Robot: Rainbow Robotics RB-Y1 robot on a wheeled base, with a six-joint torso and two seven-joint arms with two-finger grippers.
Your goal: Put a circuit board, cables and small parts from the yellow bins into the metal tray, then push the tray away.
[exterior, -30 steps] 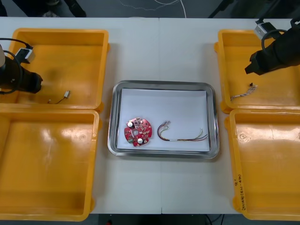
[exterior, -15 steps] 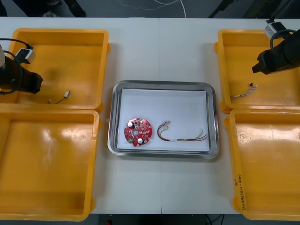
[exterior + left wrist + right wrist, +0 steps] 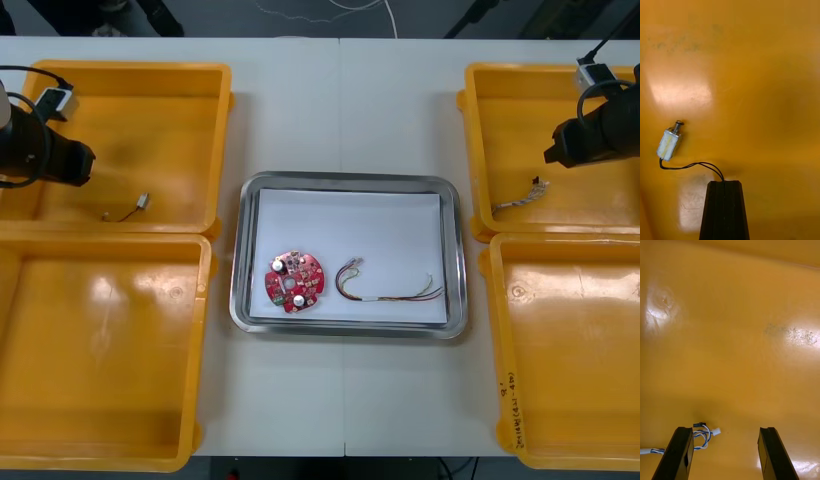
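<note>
A round red circuit board (image 3: 295,281) and a red and yellow cable (image 3: 386,286) lie in the metal tray (image 3: 452,200) at the table's middle. A twisted blue and white cable (image 3: 519,198) rests in the far right yellow bin (image 3: 478,120). My right gripper (image 3: 562,150) hovers over that bin. In the right wrist view the gripper (image 3: 725,432) is open, and the cable's end (image 3: 704,432) lies just beside one finger. A small metal part (image 3: 669,143) with a thin black wire lies in the far left bin (image 3: 190,75). My left gripper (image 3: 724,184) is shut just beyond the wire's end.
Two near yellow bins (image 3: 100,350) (image 3: 570,350) flank the tray. The white liner in the tray has bare room behind the board and cable. Bare table lies in front of and behind the tray.
My right arm has drawn back to the right, away from the tray, over the far right bin. My left arm has shifted slightly toward the table's far edge.
</note>
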